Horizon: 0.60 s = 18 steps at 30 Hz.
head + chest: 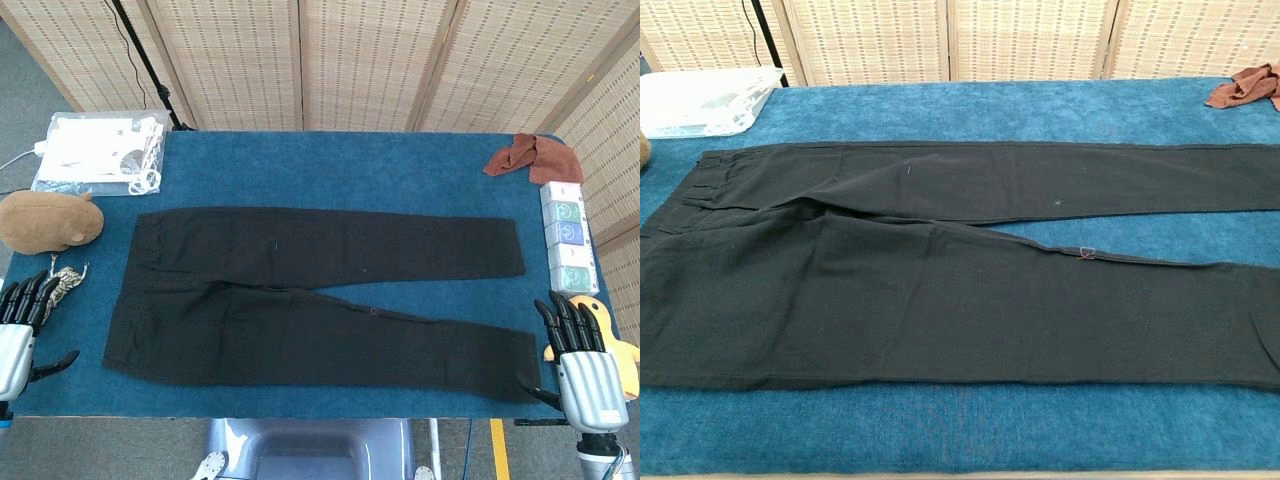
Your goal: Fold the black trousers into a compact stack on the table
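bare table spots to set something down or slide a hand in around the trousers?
Free: the wide blue strip behind the black trousers, between the plastic bag and the brown cloth; also a narrow strip along the near edge. Crowded: left end, plush toy beside left hand; right end, boxes, yellow toy, right hand.
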Available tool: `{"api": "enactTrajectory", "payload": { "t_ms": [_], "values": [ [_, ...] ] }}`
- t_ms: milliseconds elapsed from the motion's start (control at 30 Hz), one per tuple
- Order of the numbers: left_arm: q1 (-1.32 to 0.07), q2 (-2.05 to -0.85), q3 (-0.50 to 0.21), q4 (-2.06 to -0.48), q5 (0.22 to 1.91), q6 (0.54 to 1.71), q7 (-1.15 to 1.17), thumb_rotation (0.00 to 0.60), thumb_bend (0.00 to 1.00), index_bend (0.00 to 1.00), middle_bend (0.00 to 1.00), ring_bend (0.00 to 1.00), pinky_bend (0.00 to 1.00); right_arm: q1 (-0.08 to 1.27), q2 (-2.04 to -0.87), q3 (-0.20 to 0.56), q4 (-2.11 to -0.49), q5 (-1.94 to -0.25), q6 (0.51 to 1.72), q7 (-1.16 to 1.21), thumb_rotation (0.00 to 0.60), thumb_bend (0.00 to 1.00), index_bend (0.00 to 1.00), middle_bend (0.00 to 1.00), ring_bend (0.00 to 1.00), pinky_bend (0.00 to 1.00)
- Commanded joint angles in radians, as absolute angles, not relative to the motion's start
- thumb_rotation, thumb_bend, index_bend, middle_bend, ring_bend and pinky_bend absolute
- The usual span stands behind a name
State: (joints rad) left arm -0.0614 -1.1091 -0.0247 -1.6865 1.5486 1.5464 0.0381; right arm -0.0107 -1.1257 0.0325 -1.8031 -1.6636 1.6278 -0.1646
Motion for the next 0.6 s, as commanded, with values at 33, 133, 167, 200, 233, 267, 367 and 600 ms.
{"api": "enactTrajectory", "payload": {
  "t_ms": [33,133,167,200,233,267,367,600],
  "values": [
    [-0.06,-1.105,-0.023,-1.69,1.545,1.543,0.037,0.6,0.0,0.0,0.0,0.0,0.0,-0.009,-1.128,0.032,-1.802,-1.667,1.625,-0.169,0.6,0.0,0.0,0.0,0.0,0.0],
    [-0.062,-1.103,-0.024,-1.694,1.538,1.535,0.042,0.6,0.0,0.0,0.0,0.0,0.0,-0.008,-1.131,0.031,-1.799,-1.673,1.625,-0.174,0.6,0.0,0.0,0.0,0.0,0.0],
    [-0.062,-1.103,-0.025,-1.696,1.536,1.533,0.045,0.6,0.0,0.0,0.0,0.0,0.0,-0.008,-1.132,0.03,-1.798,-1.676,1.627,-0.175,0.6,0.0,0.0,0.0,0.0,0.0],
    [-0.062,-1.103,-0.025,-1.697,1.535,1.533,0.046,0.6,0.0,0.0,0.0,0.0,0.0,-0.009,-1.132,0.03,-1.797,-1.678,1.628,-0.174,0.6,0.0,0.0,0.0,0.0,0.0],
    [-0.062,-1.103,-0.025,-1.697,1.535,1.534,0.047,0.6,0.0,0.0,0.0,0.0,0.0,-0.009,-1.131,0.029,-1.796,-1.681,1.629,-0.174,0.6,0.0,0.0,0.0,0.0,0.0],
    [-0.061,-1.103,-0.024,-1.698,1.537,1.536,0.047,0.6,0.0,0.0,0.0,0.0,0.0,-0.009,-1.13,0.026,-1.796,-1.686,1.629,-0.173,0.6,0.0,0.0,0.0,0.0,0.0],
    [-0.058,-1.101,-0.022,-1.7,1.542,1.539,0.047,0.6,0.0,0.0,0.0,0.0,0.0,-0.006,-1.13,0.011,-1.793,-1.71,1.619,-0.172,0.6,0.0,0.0,0.0,0.0,0.0],
    [-0.058,-1.083,-0.012,-1.718,1.537,1.521,0.048,0.6,0.0,0.0,0.0,0.0,0.0,0.036,-1.173,-0.048,-1.703,-1.835,1.567,-0.079,0.6,0.0,0.0,0.0,0.0,0.0]
  ]
}}
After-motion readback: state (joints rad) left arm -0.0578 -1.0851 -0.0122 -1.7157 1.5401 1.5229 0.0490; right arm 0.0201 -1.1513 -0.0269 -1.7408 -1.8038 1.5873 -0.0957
